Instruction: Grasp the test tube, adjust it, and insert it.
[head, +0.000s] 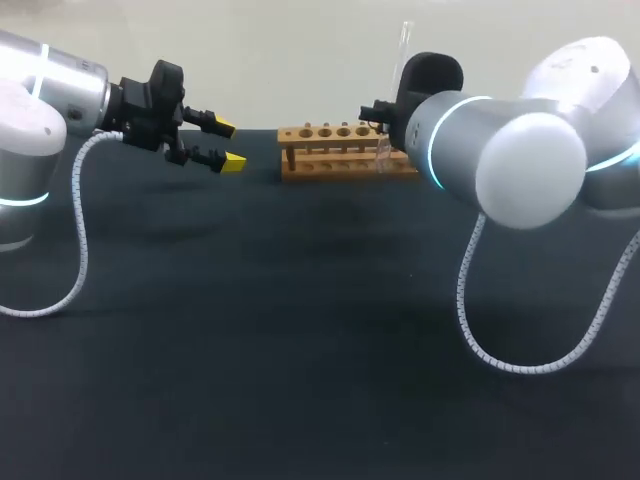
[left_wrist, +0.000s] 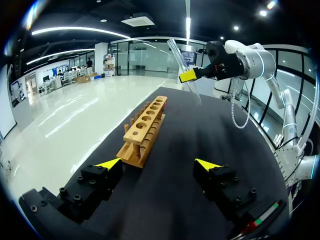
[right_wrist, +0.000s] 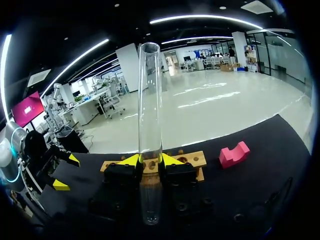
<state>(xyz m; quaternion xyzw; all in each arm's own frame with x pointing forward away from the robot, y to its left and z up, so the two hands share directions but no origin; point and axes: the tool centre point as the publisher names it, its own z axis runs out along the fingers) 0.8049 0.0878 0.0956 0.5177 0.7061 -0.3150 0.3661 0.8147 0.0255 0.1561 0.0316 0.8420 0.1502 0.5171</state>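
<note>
Right gripper (right_wrist: 150, 161) is clamped on the clear test tube (right_wrist: 150, 95), holding it nearly upright with a slight lean. The tube's lower end hangs below the fingers by the right end of the wooden rack (head: 345, 150) on the dark table (head: 300, 350). Left gripper (left_wrist: 157, 165) hovers off the rack's other end, empty, its fingers spread wide. A pink block (right_wrist: 234, 154) lies near the rack.
</note>
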